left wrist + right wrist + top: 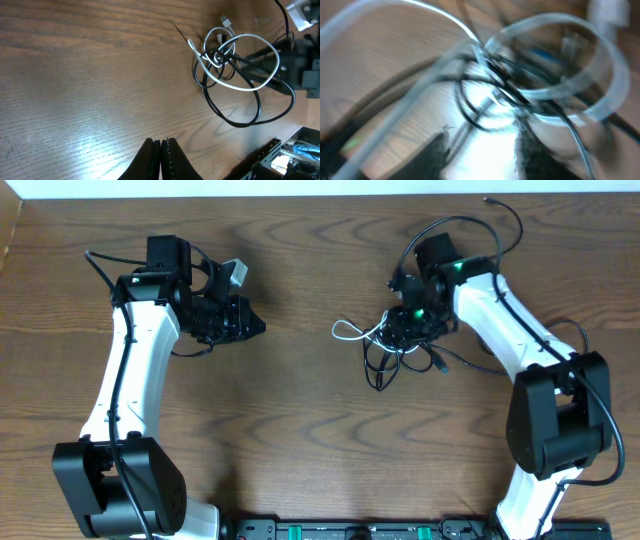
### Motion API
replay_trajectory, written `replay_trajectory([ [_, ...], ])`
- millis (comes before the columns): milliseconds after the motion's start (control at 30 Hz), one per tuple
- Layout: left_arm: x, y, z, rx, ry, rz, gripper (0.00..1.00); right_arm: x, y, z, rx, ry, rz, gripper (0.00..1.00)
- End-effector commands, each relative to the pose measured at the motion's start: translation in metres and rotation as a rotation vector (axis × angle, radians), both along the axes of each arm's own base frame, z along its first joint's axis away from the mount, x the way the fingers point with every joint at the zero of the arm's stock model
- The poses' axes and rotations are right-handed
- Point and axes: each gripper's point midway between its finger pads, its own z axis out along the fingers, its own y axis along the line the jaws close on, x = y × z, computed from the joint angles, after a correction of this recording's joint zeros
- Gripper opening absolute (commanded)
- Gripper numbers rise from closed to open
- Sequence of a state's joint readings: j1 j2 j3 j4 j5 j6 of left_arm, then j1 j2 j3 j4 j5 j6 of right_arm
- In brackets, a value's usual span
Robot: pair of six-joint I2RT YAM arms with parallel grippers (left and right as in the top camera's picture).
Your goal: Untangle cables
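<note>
Over white cord, black cord tangle: right gripper blurred, grip cannot tell; left gripper closed, empty.

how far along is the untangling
Nothing looks done: the white cord and black cord are looped together in one knot. In hand: the right gripper is at the knot, jaws apart, grip unclear. The left gripper is shut, off to the side. Left: pulling both cords apart.

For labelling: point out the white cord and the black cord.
white cord (pixel 245 88): left wrist view, lower edge of its big loop.
black cord (pixel 239 125): left wrist view, bottom of its loop.
</note>
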State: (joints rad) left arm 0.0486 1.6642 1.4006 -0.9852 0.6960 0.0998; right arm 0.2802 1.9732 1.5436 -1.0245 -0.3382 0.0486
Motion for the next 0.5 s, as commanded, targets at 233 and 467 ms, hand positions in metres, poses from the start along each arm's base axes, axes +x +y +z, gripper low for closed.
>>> replay_trajectory([
  [233, -0.005, -0.057, 0.005, -0.001, -0.061, -0.135, 0.55, 0.033, -0.09, 0.013, -0.335, -0.112, -0.31, 0.78],
  [467, -0.002, -0.135, -0.004, 0.039, -0.122, -0.198, 0.76, 0.033, -0.131, 0.012, -0.39, -0.09, -0.403, 0.89],
])
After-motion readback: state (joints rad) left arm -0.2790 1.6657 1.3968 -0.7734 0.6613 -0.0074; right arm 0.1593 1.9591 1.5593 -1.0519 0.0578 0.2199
